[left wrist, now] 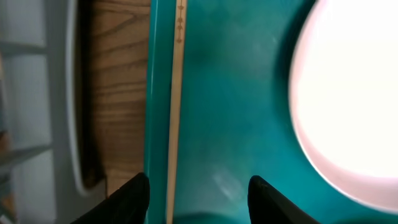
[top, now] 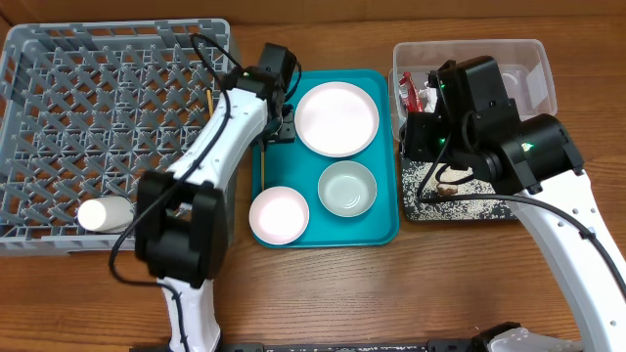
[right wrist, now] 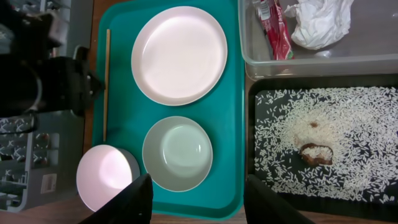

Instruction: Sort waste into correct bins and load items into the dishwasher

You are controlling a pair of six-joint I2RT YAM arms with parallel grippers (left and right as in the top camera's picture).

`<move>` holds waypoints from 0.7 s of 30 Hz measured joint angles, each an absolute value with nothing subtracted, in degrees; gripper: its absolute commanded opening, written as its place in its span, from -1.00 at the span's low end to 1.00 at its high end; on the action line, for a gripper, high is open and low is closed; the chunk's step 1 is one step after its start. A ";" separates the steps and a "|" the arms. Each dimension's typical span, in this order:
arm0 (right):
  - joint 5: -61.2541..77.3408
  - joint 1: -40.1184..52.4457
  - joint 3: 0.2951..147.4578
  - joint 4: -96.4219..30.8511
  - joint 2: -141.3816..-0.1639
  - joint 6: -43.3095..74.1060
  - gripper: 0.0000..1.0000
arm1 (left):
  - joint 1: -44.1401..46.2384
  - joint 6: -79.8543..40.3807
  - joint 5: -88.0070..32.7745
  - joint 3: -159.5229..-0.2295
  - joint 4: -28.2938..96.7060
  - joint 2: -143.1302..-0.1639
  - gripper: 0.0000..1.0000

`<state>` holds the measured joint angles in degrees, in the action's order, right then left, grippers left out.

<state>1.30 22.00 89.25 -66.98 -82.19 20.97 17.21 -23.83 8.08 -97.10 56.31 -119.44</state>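
Note:
My left gripper (top: 284, 125) (left wrist: 199, 193) is open, low over the left edge of the teal tray (left wrist: 236, 112), its fingers either side of a wooden chopstick (left wrist: 176, 93) (top: 262, 166) (right wrist: 107, 84). The white-pink plate (top: 336, 118) (right wrist: 179, 55), pinkish dish (top: 279, 214) (right wrist: 106, 177) and pale green bowl (top: 347, 188) (right wrist: 177, 153) sit on that tray. The other chopstick (top: 209, 106) and the white cup (top: 103, 213) lie in the grey dish rack (top: 59, 59). My right gripper (top: 423, 137) (right wrist: 199, 199) is open and empty, high above the tray's right side.
The clear tub (top: 533, 59) (right wrist: 298, 59) holds the red wrapper (right wrist: 277, 31) and the crumpled tissue (right wrist: 320, 22). The black tray (top: 489, 210) (right wrist: 261, 186) holds scattered rice (right wrist: 348, 124) and a brown food bit (right wrist: 316, 154). Bare wooden table lies in front.

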 measured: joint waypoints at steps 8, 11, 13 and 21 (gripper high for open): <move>1.30 22.00 89.25 -66.94 -82.19 20.97 -0.03 | 16.14 -23.62 8.12 -97.19 54.87 -127.52 -0.17; 1.30 22.00 89.25 -67.00 -82.19 20.97 -0.03 | 15.79 -23.64 7.86 -97.19 54.76 -127.52 -0.29; 1.32 22.00 89.25 -66.94 -82.19 20.97 -0.02 | 15.64 -23.68 7.64 -97.19 54.59 -127.52 -0.42; 1.32 22.00 89.25 -66.76 -82.19 20.95 -0.03 | 15.49 -23.40 6.87 -97.19 54.59 -127.59 -0.92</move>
<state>1.32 22.00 89.25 -66.76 -82.19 20.95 15.49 -23.40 6.87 -97.19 54.59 -127.59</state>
